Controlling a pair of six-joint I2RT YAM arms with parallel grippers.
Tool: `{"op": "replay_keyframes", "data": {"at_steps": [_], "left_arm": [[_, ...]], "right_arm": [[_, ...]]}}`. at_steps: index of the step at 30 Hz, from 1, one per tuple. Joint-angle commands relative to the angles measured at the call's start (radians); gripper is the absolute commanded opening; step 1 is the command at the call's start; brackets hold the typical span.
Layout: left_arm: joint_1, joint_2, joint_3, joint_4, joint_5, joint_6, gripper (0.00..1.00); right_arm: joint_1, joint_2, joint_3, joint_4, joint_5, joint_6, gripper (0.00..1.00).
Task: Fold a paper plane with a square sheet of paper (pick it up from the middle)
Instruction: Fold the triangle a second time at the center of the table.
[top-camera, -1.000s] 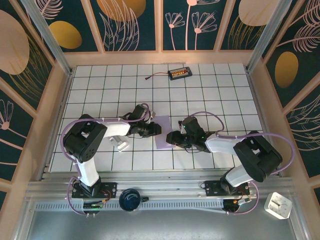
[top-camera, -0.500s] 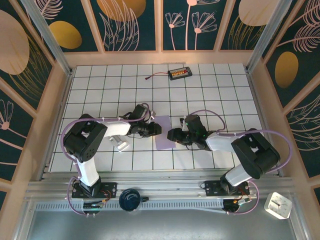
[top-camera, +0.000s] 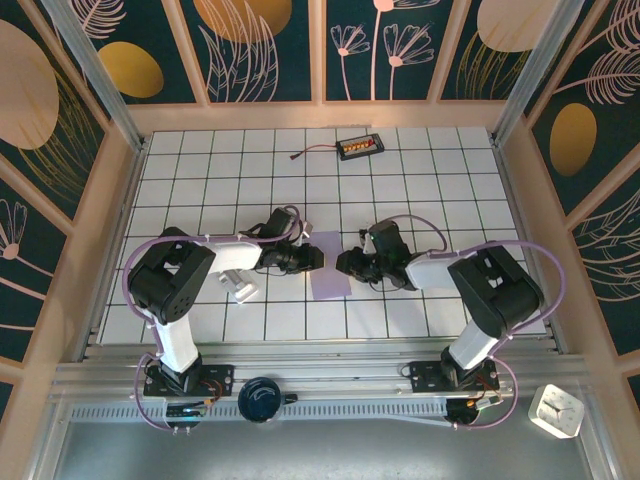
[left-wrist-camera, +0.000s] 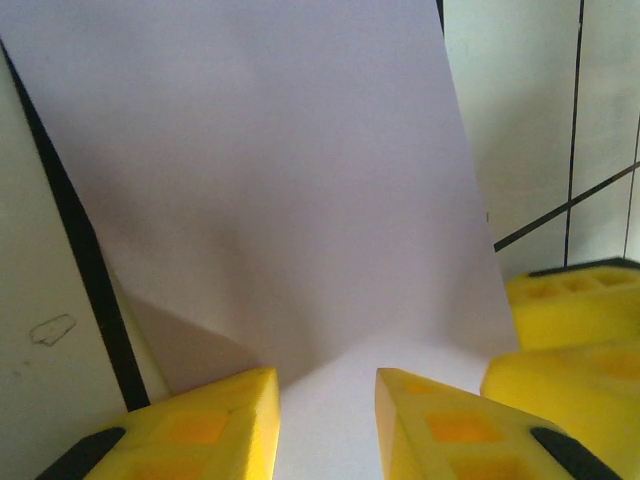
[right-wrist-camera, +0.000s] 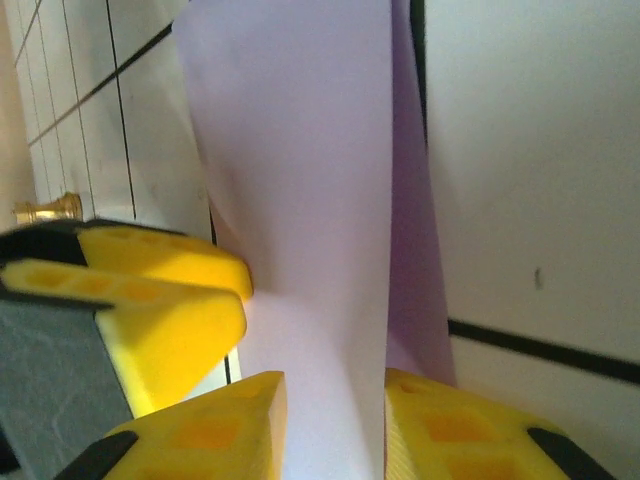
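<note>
Lavender square sheet of paper (top-camera: 330, 282) lies on the white tiled table (top-camera: 200, 170) at mid-depth, between our two grippers. Furthest left, a small silvery-white block (top-camera: 243, 288) sits just on the near side of our left arm. The left gripper (top-camera: 316, 258) rests at the sheet's left edge, its fingers (left-wrist-camera: 210, 425) slightly apart with paper between them. At the right edge, the right gripper (top-camera: 347, 266) straddles a raised curl of paper, its fingers (right-wrist-camera: 215, 425) also slightly apart.

1 overhead camera looks down; 2 close wrist cameras share the sheet (left-wrist-camera: 300, 200).
</note>
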Motion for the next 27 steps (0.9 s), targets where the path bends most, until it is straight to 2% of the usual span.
{"op": "replay_keyframes", "data": {"at_steps": [1, 9, 14, 21, 27], "left_arm": [[0.0, 0.04, 0.009, -0.06, -0.028, 0.025, 0.32], [-0.001, 0.043, 0.031, -0.071, -0.029, 0.035, 0.33], [0.0, 0.031, 0.054, -0.067, -0.026, 0.064, 0.35], [-0.012, -0.145, -0.024, 0.06, -0.103, 0.104, 0.39], [-0.124, -0.284, -0.123, 0.122, -0.219, 0.202, 0.45]], "right_arm": [[-0.016, 0.035, 0.04, 0.039, -0.03, 0.02, 0.27], [-0.061, 0.086, 0.088, 0.025, -0.049, 0.027, 0.11], [-0.069, 0.074, 0.093, 0.009, -0.05, 0.084, 0.08], [-0.061, 0.051, 0.07, 0.014, -0.051, 0.185, 0.01], [-0.052, 0.028, 0.068, -0.01, -0.023, 0.236, 0.0]]}}
